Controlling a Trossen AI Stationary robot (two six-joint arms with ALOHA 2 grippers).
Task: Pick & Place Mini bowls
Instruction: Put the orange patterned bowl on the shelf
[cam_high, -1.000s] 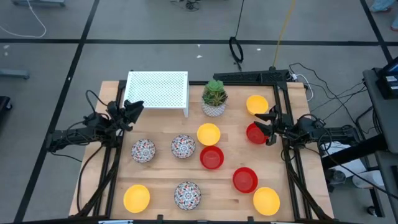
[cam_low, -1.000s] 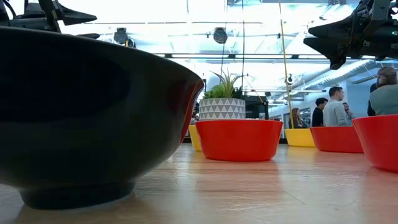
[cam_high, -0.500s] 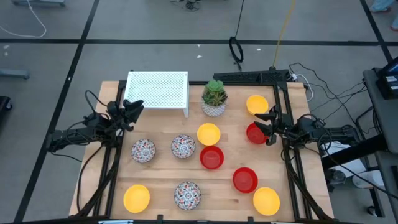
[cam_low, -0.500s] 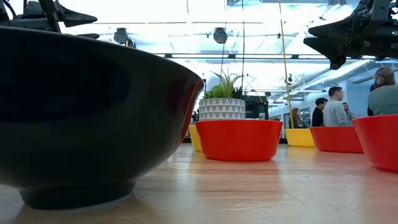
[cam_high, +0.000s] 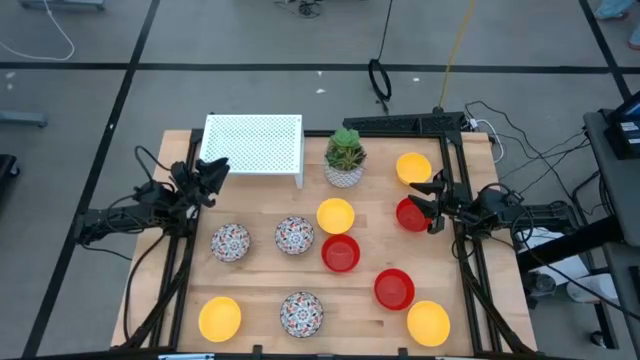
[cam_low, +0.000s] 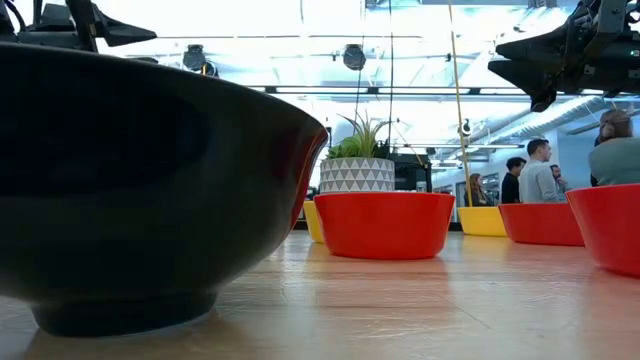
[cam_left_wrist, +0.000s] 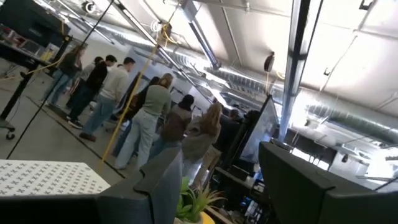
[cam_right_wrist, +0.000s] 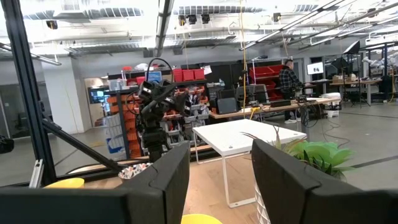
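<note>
The table was pale wood, its planks smooth with a faint sheen in the low view. The red bowls and yellow bowls looked like smooth, glossy plastic; the patterned bowls had a shinier, glazed-looking surface. The white shelf seemed to be perforated sheet metal, matt. The plant pot was matt white with a printed triangle pattern. Both arms were dark, matt metal and plastic, the right gripper included.
</note>
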